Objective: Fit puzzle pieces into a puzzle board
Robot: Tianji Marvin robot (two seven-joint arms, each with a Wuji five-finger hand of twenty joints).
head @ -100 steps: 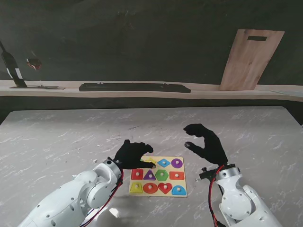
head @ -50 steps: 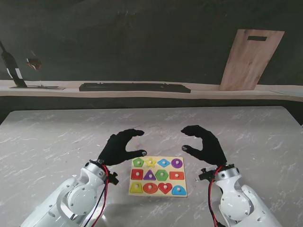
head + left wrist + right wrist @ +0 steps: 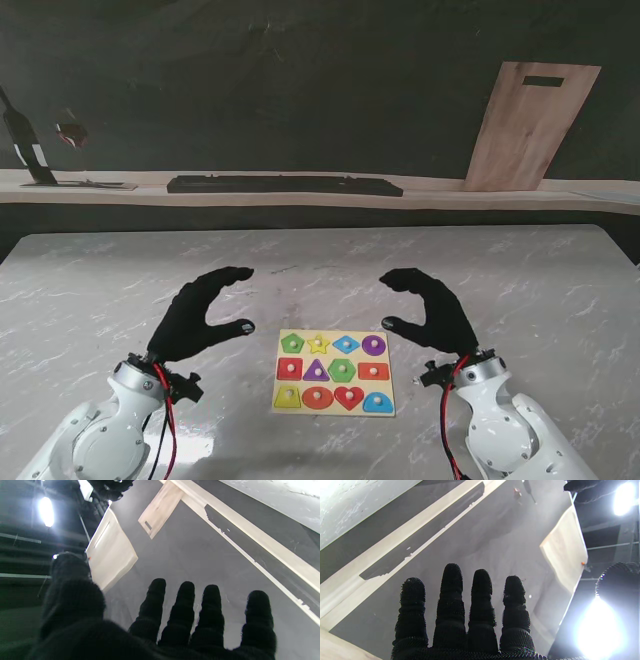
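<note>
Stand view: the puzzle board (image 3: 335, 372) lies flat on the marble table (image 3: 520, 270), in the lower centre of the frame, between the two robot hands. All twelve coloured pieces sit in their recesses, in three rows of four; the yellow star piece (image 3: 318, 344) is in the top row, second from the left. The left robot hand (image 3: 197, 313) hangs at the lower left, well apart from the board's left edge. Its fingers are spread and curved, thumb (image 3: 236, 328) pointing toward the board, and it holds nothing. The right robot hand (image 3: 428, 310) hangs just beside the board's upper right corner, not touching it. Its fingers arch over its thumb in an open claw, holding nothing. A wooden cutting board (image 3: 530, 125) leans against the dark wall at the upper right, on a shelf (image 3: 440, 190).

Left wrist view: four gloved fingers (image 3: 181, 611) stand apart, the thumb (image 3: 71, 590) set off to one side. The puzzle board is out of view.

Right wrist view: four fingers (image 3: 450, 605) extend side by side, nothing between them. The puzzle board is out of view.
</note>
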